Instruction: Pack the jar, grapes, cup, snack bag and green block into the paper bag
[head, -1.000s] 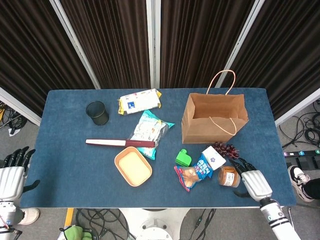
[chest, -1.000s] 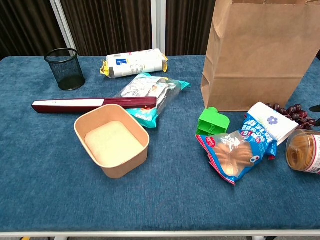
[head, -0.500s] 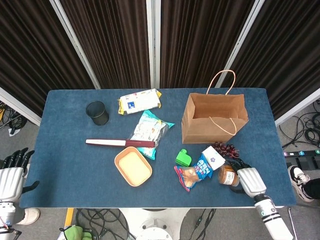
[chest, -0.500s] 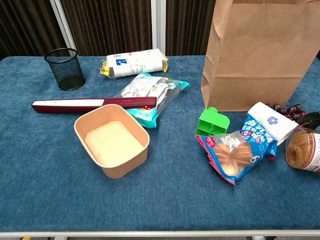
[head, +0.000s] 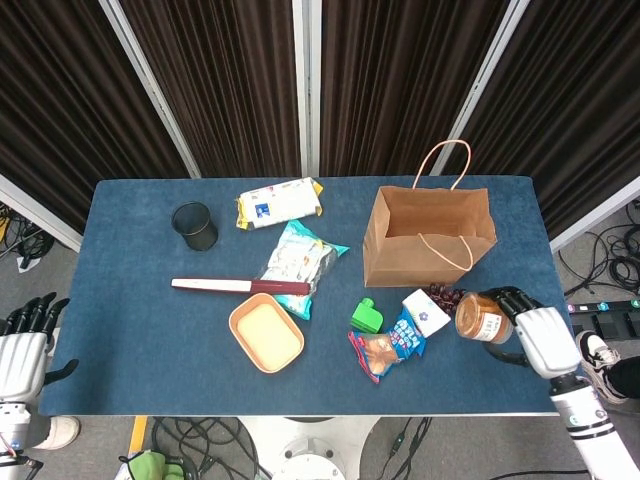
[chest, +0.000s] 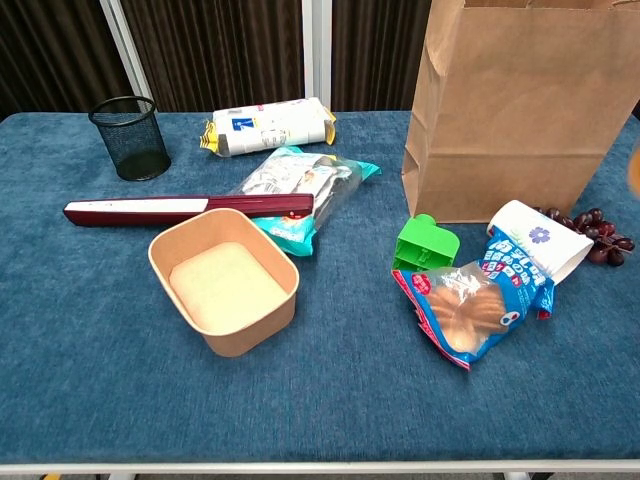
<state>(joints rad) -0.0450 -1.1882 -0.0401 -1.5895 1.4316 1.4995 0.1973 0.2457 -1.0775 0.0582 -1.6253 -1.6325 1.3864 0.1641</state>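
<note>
- Fingers of right hand (head: 545, 338) grasp jar (head: 479, 316), raised beside paper bag (head: 428, 236)
- left hand (head: 20, 350) off counter (head: 140, 300) edge, fingers spread, empty
- blue cloth counter, dark curtains (head: 210, 80) behind, cables on floor

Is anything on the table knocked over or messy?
Yes, a little. The white cup lies on its side beside the grapes, resting against the blue snack bag. The paper bag stands upright, and nothing looks spilled.
</note>
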